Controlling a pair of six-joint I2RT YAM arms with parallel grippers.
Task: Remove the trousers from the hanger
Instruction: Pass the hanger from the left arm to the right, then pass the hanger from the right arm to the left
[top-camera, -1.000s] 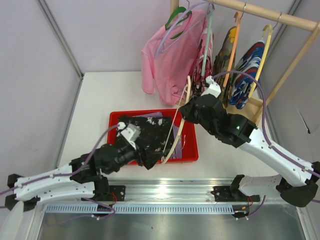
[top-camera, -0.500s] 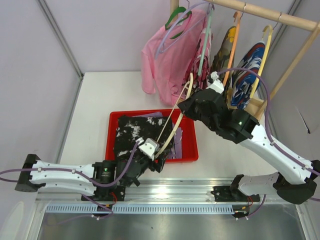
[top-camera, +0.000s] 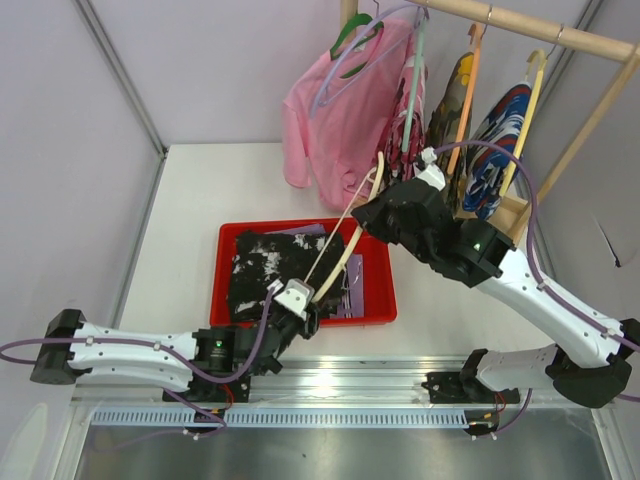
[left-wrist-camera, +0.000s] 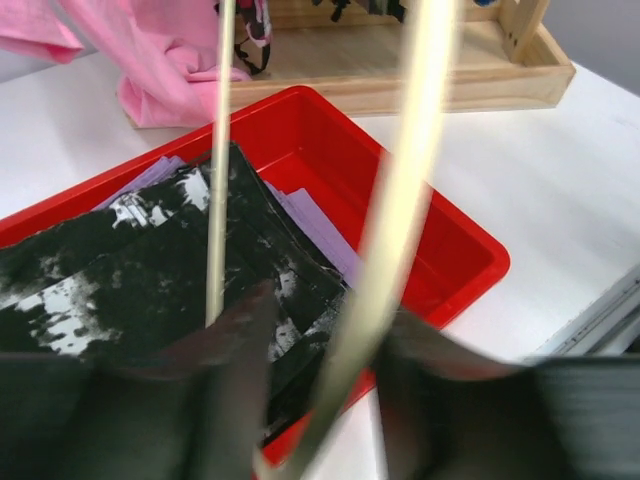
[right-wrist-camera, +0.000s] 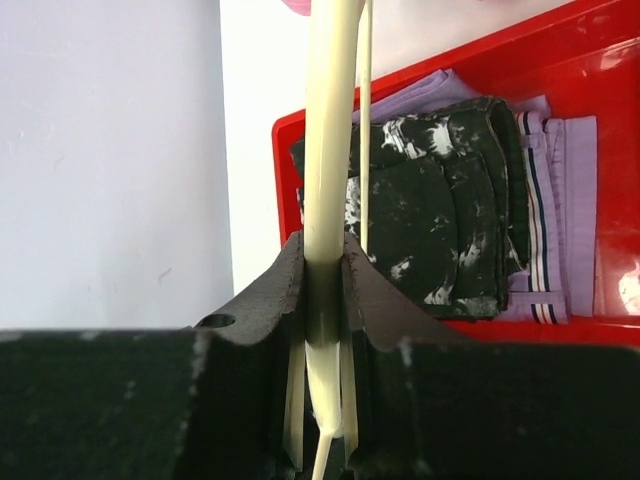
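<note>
Both trousers lie in the red tray: the black speckled pair on top of the pale lavender pair. A bare cream hanger slants above them. My right gripper is shut on its upper part; in the right wrist view the fingers pinch the thick cream arm. My left gripper is at the hanger's lower end. In the left wrist view its blurred jaws stand on either side of the hanger arm, with a gap still showing on the left.
A pink shirt and patterned garments hang from the wooden rail behind the tray. The rack's wooden base lies just past the tray's far rim. A metal rail runs along the near table edge.
My left gripper narrowed its jaws around the hanger's lower end. The right gripper kept hold of the hanger, shifting slightly.
</note>
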